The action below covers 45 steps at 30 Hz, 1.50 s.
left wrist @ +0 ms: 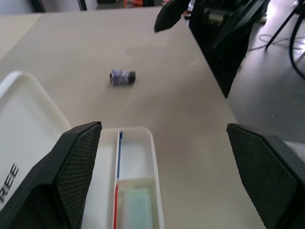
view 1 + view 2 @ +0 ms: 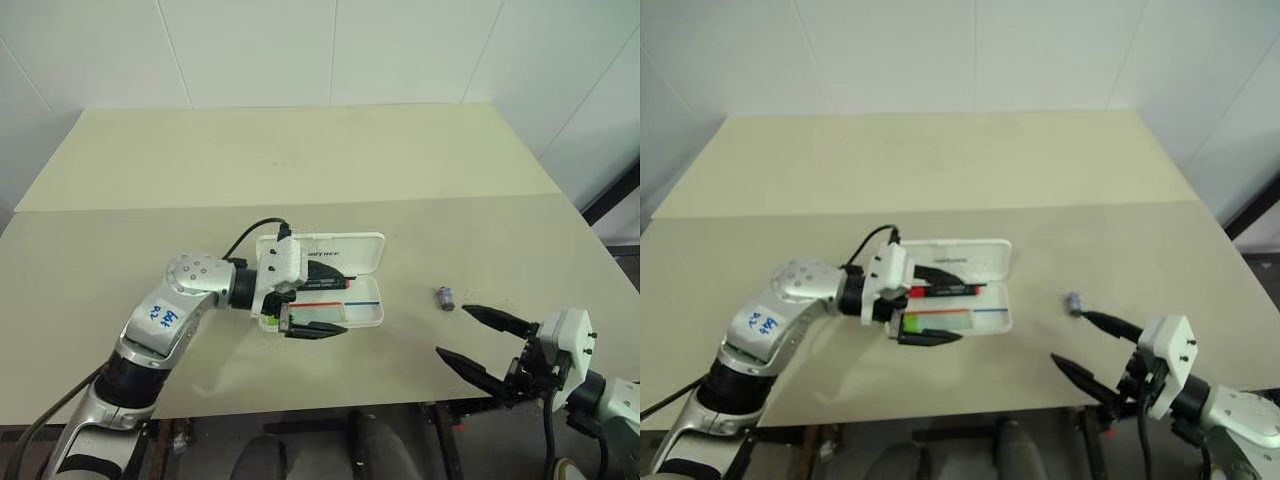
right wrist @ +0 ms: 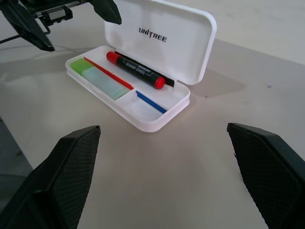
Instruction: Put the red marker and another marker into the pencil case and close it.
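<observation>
Your red marker (image 3: 137,70) and flat green block (image 3: 97,76) lie inside the open pencil case (image 3: 157,119). Left gripper (image 2: 318,305) hovers above, jaws apart; right gripper (image 2: 485,343) likewise spread.

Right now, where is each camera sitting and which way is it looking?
Left eye view: on the head, looking forward and down at the table and open pencil case; both arms show.
Right eye view: beside it, same scene.
Left wrist view: on the left arm, looking along the open left gripper past the case toward a small grey lump.
Right wrist view: on the right arm, looking between the open right gripper at the red marker and flat green block inside the case.
All share the case.
</observation>
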### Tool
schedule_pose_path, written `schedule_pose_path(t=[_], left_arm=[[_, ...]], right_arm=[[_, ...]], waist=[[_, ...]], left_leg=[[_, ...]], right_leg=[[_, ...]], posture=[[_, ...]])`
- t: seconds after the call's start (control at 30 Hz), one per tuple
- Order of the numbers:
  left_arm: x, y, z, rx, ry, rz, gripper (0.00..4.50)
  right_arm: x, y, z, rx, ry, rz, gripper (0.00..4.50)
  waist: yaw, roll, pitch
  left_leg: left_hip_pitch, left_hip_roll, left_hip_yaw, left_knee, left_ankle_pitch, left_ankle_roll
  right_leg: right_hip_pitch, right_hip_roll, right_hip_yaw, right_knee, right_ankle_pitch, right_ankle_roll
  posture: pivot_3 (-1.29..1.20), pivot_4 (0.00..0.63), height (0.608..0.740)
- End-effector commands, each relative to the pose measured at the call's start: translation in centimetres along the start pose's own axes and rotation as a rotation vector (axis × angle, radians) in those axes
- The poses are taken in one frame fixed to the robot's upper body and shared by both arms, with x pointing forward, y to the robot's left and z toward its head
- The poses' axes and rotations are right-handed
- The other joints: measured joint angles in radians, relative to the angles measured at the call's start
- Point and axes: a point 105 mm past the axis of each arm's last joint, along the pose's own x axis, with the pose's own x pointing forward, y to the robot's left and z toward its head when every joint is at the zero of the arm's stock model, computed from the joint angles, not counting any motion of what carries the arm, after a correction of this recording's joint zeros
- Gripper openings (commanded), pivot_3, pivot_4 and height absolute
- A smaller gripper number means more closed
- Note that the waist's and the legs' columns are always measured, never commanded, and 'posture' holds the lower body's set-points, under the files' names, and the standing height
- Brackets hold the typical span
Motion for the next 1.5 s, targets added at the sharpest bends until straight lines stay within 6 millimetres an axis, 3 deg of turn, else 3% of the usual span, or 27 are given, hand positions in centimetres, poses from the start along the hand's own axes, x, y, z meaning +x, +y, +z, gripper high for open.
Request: schedule_pose_path(t=[0.03, 0.43, 0.63, 0.87, 1.5], left_arm=[[0.4, -1.0, 2.9, 0.084, -0.16, -0.08, 4.48], [1.3, -0.9, 1.5, 0.06, -0.223, 0.066, 4.48], [-0.7, -1.2, 1.4, 0.043, -0.264, 0.133, 4.48], [-3.6, -2.0, 0.3, 0.014, -0.218, 0.155, 4.48], [-7.5, -2.2, -0.4, -0.009, -0.188, 0.177, 4.48]], right_arm=[[-0.1, -1.5, -0.2, -0.017, 0.038, -0.085, 4.5], [2.9, -4.2, -1.1, 0.053, 0.017, -0.415, 4.5], [4.3, -5.7, -2.1, 0.102, 0.018, -0.567, 4.5], [5.4, -4.7, -3.0, 0.157, 0.037, -0.551, 4.5], [4.3, -5.6, -6.2, 0.221, 0.138, -0.684, 4.5]], waist=[[0.0, 0.0, 0.0], [0.0, 0.0, 0.0], [-0.002, 0.0, 0.0], [-0.002, 0.001, 0.0], [-0.004, 0.001, 0.0]], left_leg=[[0.0, 0.0, 0.0, 0.0, 0.0, 0.0], [0.0, 0.0, -0.001, 0.0, 0.0, 0.0], [0.0, 0.0, -0.001, 0.0, 0.0, 0.0], [0.0, 0.001, -0.002, -0.002, 0.0, 0.0], [0.0, 0.001, -0.002, -0.002, 0.0, 0.0]], right_leg=[[0.0, 0.0, 0.0, 0.0, 0.0, 0.0], [0.0, 0.0, 0.001, 0.001, 0.0, 0.0], [-0.001, 0.0, 0.0, 0.001, 0.0, -0.001], [-0.001, 0.001, 0.0, 0.001, -0.001, -0.002], [-0.002, 0.001, -0.001, 0.0, -0.002, -0.003]], posture=[[0.0, 0.15, 0.74], [0.0, 0.15, 0.74], [0.0, 0.15, 0.74], [0.0, 0.15, 0.74], [0.0, 0.15, 0.74]])
